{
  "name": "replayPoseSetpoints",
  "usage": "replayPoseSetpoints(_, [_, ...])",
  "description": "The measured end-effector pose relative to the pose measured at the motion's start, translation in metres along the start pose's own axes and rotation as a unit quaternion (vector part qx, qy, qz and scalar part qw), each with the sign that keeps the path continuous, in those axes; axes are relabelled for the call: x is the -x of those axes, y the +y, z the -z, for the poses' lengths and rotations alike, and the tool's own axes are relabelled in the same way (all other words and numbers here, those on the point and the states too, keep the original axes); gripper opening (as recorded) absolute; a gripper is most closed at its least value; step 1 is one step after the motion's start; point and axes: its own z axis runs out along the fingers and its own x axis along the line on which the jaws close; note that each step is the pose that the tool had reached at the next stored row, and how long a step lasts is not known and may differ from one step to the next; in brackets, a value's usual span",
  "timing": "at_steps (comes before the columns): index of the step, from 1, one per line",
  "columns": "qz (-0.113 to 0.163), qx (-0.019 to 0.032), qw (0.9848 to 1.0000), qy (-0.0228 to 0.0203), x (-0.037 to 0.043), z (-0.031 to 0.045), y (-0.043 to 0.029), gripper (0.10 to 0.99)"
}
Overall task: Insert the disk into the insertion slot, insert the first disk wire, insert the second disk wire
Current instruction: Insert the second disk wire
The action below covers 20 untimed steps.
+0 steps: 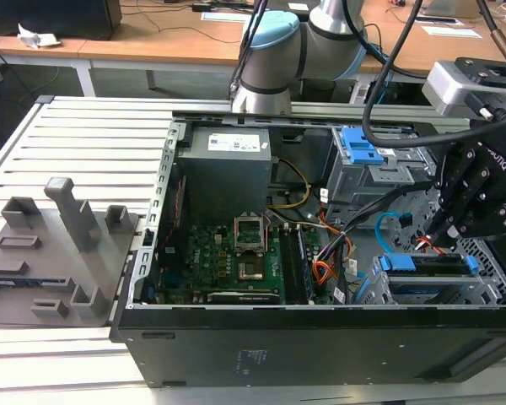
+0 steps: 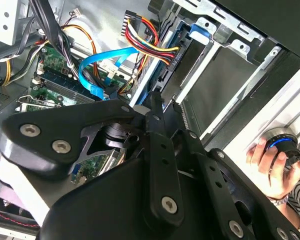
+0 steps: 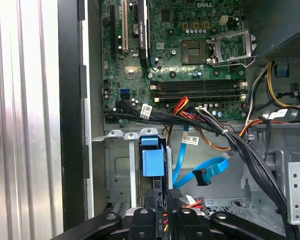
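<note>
Exterior view, nearest things first: an open computer case (image 1: 320, 337) lies on a slatted metal table (image 1: 93, 135), and at the case's near corner on the exterior view's right the disk (image 1: 428, 265) already sits down in the insertion slot (image 1: 422, 292), its blue frame showing along the top edge. Right above that, the gripper (image 1: 434, 237) hangs straight down over the disk's end. Its fingers are drawn in narrow and stand part open just above the small black plug of the first disk wire (image 2: 169, 60), whose coloured leads trail off toward the middle of the case. From where I stand, the plug is against the disk's edge, but I cannot tell if it is fully home.

Just beyond, in the first wrist view, the second disk wire (image 3: 202, 170) loops loose over the case floor, its dark plug apart from the disk and touching nothing I can make out. Further in lie the green motherboard (image 1: 228, 257) and, toward the far wall, the taller grey cage (image 1: 367, 173) and the power supply (image 1: 228, 169).

Outside the case, in the second wrist view, a person's hand (image 2: 266, 161) rests on a round blue-ringed button (image 2: 282, 141). A grey fixture block (image 1: 59, 245) sits at the table's edge on the exterior view's left.
</note>
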Motion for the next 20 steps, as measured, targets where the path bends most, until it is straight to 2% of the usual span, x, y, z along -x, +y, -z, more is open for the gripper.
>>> replayPoseSetpoints(3, [0.002, 0.0, 1.0, -0.0001, 0.0021, -0.0001, 0.0002, 0.239])
replayPoseSetpoints(5, [0.007, -0.0002, 1.0, 0.0003, 0.0215, 0.0005, 0.0017, 0.239])
replayPoseSetpoints(8, [0.015, -0.0004, 0.9999, 0.0007, 0.0286, 0.0004, 0.0022, 0.239])
replayPoseSetpoints(11, [0.039, -0.0011, 0.9992, 0.0016, 0.0303, -0.0003, 0.0022, 0.239])
replayPoseSetpoints(16, [0.094, -0.0026, 0.9956, 0.0033, 0.0311, -0.0015, 0.0023, 0.239])
replayPoseSetpoints(20, [0.104, -0.0029, 0.9946, 0.0011, 0.0384, -0.0026, 0.0036, 0.239])
